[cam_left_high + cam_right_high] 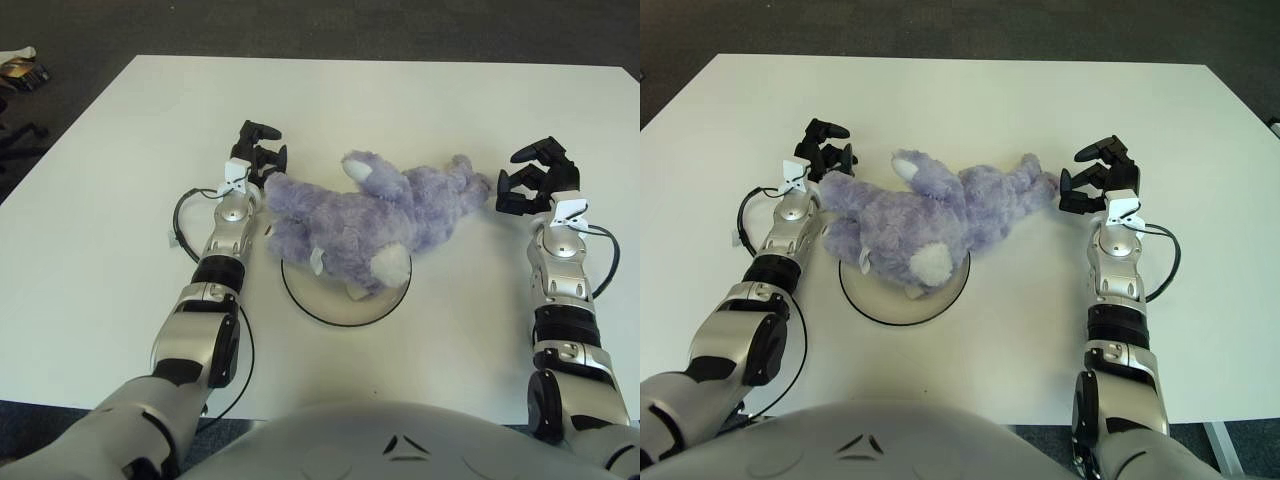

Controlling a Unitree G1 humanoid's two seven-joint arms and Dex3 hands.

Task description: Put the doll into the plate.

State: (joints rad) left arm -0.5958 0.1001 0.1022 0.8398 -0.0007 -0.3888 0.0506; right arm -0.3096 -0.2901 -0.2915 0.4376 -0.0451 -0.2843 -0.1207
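So, purple doll [375,215] flopped half onto the plate [300,300], both hands up beside it.

Nearest: white plate with a dark rim, sitting on the white table [90,250], just inboard of the left forearm. Lower part of the doll lying over the plate's far half, rest of it sprawled off toward the right hand across bare table. Further out, left hand [258,160] tucked right against the doll's near-side end, black fingers loosely curled, not clearly gripping anything. Right hand [530,180] just beside the doll's other end, fingers nearly closed and hooked, a small gap before the fur, holding nothing. Loose black cable [180,215] looping outboard of the left wrist.
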